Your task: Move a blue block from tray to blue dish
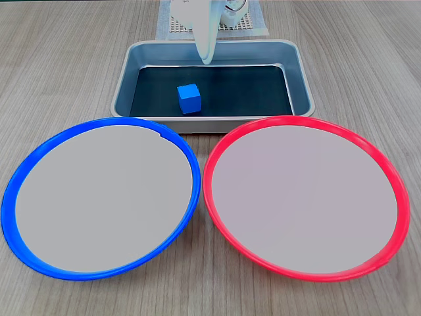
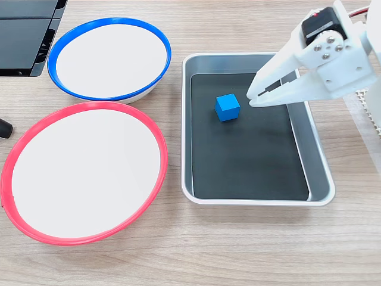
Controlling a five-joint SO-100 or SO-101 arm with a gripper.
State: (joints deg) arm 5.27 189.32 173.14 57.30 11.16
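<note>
Pale wood-grain tabletop [image 1: 59, 59] carries everything, with a strip of white mesh matting [image 1: 172, 25] at its far edge under the arm's base. Going left to right in a fixed view, one large round flat dish with a bright blue rim and pale grey centre [image 1: 20, 191] lies empty, touching or nearly touching one same-sized red-rimmed dish [image 1: 388, 171], also empty; behind and between them stands one rectangular grey metal tray with raised walls and a dark bottom [image 1: 128, 72]. One small bright blue cube [image 1: 189, 98] rests flat on the tray floor, left of centre in this view and clear of the walls. In the other fixed view the white two-finger gripper [image 2: 253, 98] hangs over the tray just beside the cube [image 2: 227, 107], its jaws slightly parted and holding nothing. The cube looks rigid, light and smooth-faced, so it should take a firm pinch without deforming; the likely best hold is across two opposite side faces, near mid-height, squared to the fingers so it cannot twist out.
</note>
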